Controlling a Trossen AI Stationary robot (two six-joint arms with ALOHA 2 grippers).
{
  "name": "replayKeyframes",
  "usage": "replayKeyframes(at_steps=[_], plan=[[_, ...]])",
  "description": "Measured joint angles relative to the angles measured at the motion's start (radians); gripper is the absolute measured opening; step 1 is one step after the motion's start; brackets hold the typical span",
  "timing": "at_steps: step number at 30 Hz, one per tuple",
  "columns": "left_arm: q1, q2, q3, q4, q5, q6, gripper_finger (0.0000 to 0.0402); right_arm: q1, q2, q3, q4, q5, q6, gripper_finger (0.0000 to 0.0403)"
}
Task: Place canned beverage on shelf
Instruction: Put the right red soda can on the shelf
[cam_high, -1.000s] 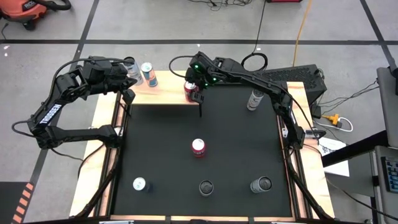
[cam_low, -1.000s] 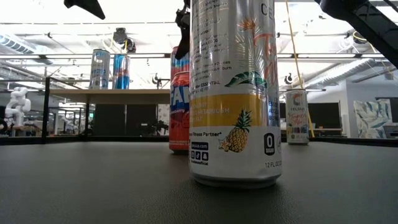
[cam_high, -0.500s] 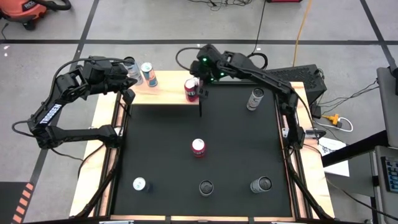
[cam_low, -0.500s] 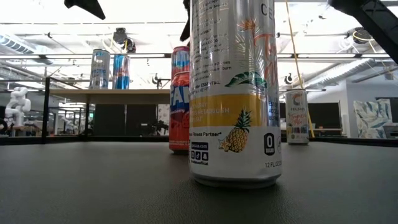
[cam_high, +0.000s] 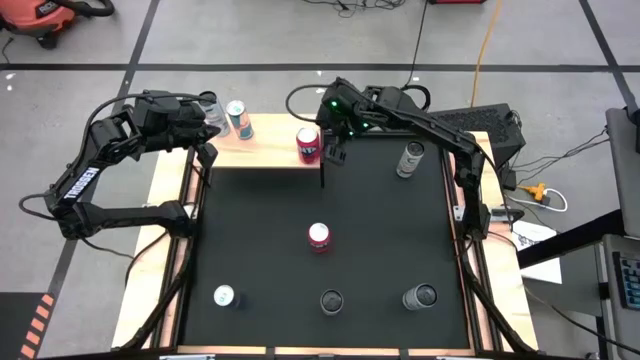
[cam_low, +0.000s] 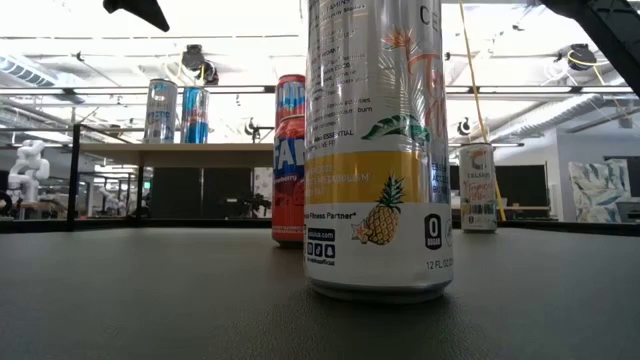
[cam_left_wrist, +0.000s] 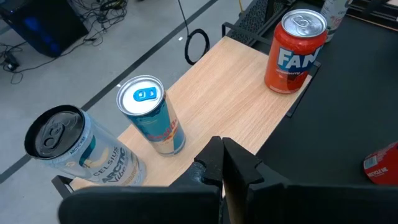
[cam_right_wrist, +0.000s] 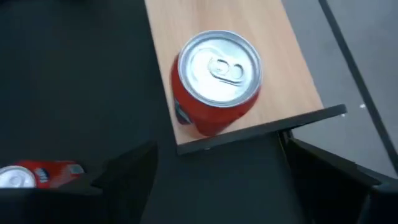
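**Op:** Right claw (cam_high: 337, 152) hangs over the shelf's right end with its fingers spread wide and nothing between them. The orange can (cam_high: 308, 144) stands upright on the shelf (cam_high: 270, 150), near that end, just beside the claw on its left in the high view and clear of both fingers.

**Tech:** And the left claw (cam_left_wrist: 219, 163)?

**Op:** Pinched shut, holding nothing, parked at the shelf's left end beside the teal can (cam_high: 208, 108) and the blue can (cam_high: 238, 118), both also upright on the board.

**Tech:** So that can looks placed. What is left?

**Op:** On the black worktop (cam_high: 260, 240) stand more: a red can (cam_high: 319, 236) in the middle, a white one (cam_high: 410, 158) at the right by the back edge, and three along the front: one (cam_high: 224, 296), a second (cam_high: 331, 301), a third (cam_high: 419, 297).

**Tech:** Which would be next, in your view?

**Op:** I judge the red can. It lies straight toward the front from the right claw, well apart, long axis vertical, so a side grasp around its body suits. The right arm is nearer to it than the left. The orange can sits close to the claw's way back, so a careless swing might clip it.
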Motion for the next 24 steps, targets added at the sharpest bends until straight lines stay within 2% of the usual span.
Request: replayKeyframes(at_steps=[6, 18, 24], plan=[[0.000, 0.000, 0.000, 0.000, -0.001, 0.000, 0.0001, 0.001, 0.012, 0.000, 0.009, -0.004, 0.018, 0.0253], [0.000, 0.000, 0.000, 0.000, -0.001, -0.001, 0.0001, -0.006, 0.095, 0.000, 0.012, -0.004, 0.044, 0.0062], [0.000, 0.000, 0.000, 0.000, -0.002, 0.000, 0.0001, -0.014, 0.096, 0.000, 0.082, -0.004, 0.044, 0.0004]])
